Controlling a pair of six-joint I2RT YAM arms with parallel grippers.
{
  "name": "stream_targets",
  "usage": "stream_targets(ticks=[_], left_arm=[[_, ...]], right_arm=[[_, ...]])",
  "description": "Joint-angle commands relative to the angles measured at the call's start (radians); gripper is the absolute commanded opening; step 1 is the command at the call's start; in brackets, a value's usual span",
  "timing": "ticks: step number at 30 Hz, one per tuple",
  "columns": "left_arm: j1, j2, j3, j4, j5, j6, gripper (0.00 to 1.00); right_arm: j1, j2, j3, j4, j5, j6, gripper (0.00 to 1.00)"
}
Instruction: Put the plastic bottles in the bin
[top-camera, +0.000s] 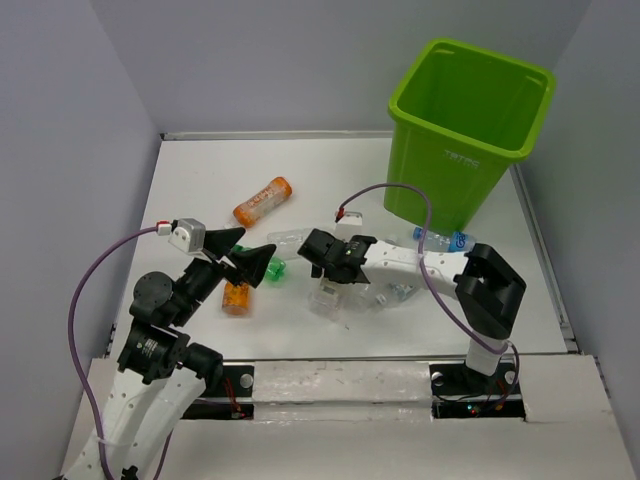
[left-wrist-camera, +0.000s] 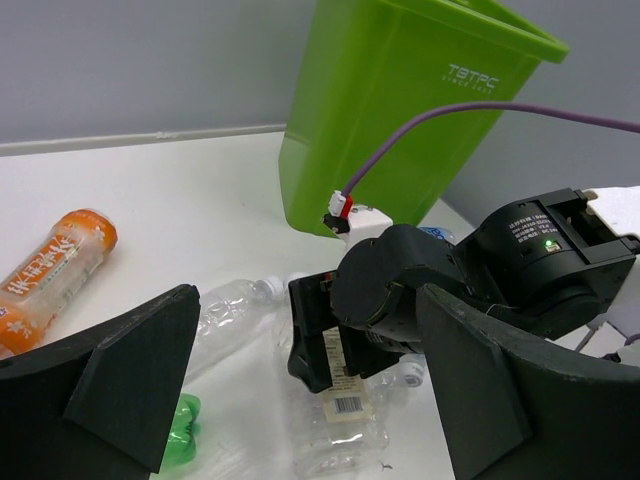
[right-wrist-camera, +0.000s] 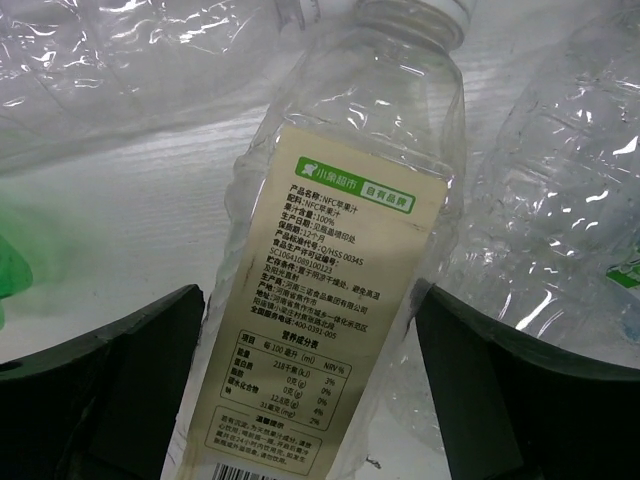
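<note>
The lime-green bin (top-camera: 470, 120) stands at the back right; it also shows in the left wrist view (left-wrist-camera: 400, 110). My right gripper (top-camera: 325, 272) is open, its fingers on either side of a clear bottle with a cream label (right-wrist-camera: 340, 250) that lies on the table (top-camera: 328, 300). My left gripper (top-camera: 248, 252) is open and empty, held above an orange bottle (top-camera: 237, 298) and a green bottle (top-camera: 274, 270). A second orange bottle (top-camera: 262, 200) lies further back. A clear bottle (top-camera: 290, 238) lies beside the right gripper. A blue-labelled clear bottle (top-camera: 445, 239) lies at the bin's foot.
Crinkled clear bottles (right-wrist-camera: 560, 170) lie close on the right of the labelled one, under the right arm (top-camera: 400, 262). A purple cable (top-camera: 400, 195) loops above the right arm. Grey walls enclose the white table (top-camera: 200, 190) on three sides.
</note>
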Motion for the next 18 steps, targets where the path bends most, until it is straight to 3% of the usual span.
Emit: stream_targets(ticks=[1, 3, 12, 18], left_arm=[[-0.004, 0.007, 0.037, 0.042, 0.019, 0.009, 0.99], [-0.005, 0.009, 0.037, 0.043, 0.021, 0.009, 0.99], [-0.004, 0.032, 0.036, 0.048, 0.019, 0.006, 0.99], [0.003, 0.052, 0.036, 0.051, 0.021, 0.003, 0.99]], right_arm=[[-0.004, -0.023, -0.018, 0.03, 0.047, 0.061, 0.83], [-0.004, -0.042, -0.021, 0.027, 0.057, 0.067, 0.75], [0.007, -0.178, -0.046, 0.0, 0.12, 0.084, 0.59], [0.037, -0.304, -0.026, -0.026, 0.157, 0.052, 0.55]])
